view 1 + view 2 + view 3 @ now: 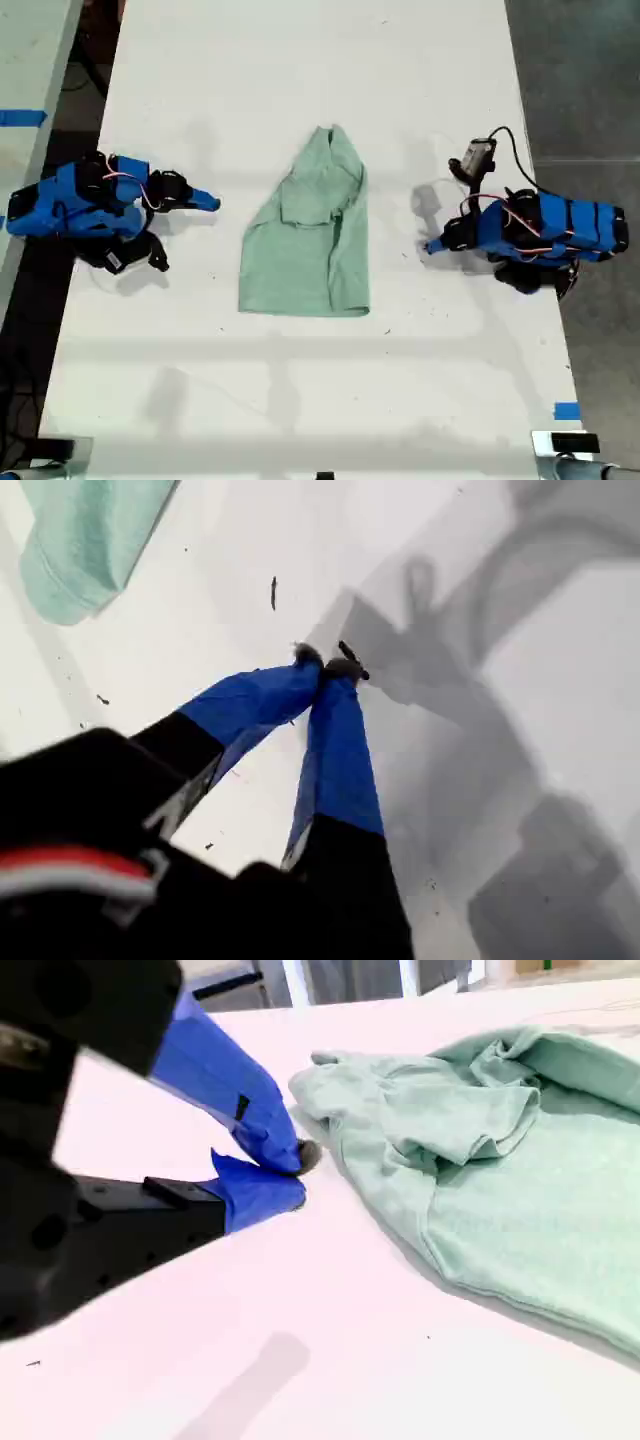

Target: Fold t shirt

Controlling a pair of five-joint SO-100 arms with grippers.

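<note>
My first gripper (328,662) is pinching its blue fingers (340,750) together tip to tip, clenched on nothing, and is hovering over bare white table (560,660) among grey shadows. In its wrist view only a rounded corner of the t shirt (85,540) is showing, well apart from the tips.

My second gripper (296,1175) is likewise keeping its jaws drawn together with nothing between them. Its tips are sitting just beside one edge of the t shirt without touching it, as far as that wrist view shows.

In the exterior view the t shirt is lying flat and wrinkled at the middle of the table. Its narrow end is pointing toward 12 o'clock and its wide, straight edge toward 6 o'clock, with a folded-over flap showing on its upper half. My second gripper is sitting at about 9 o'clock from it and my first gripper at about 3 o'clock. Both blue arms are lying low on the table, and a black cable (505,150) is looping above the arm at 3 o'clock.
</note>
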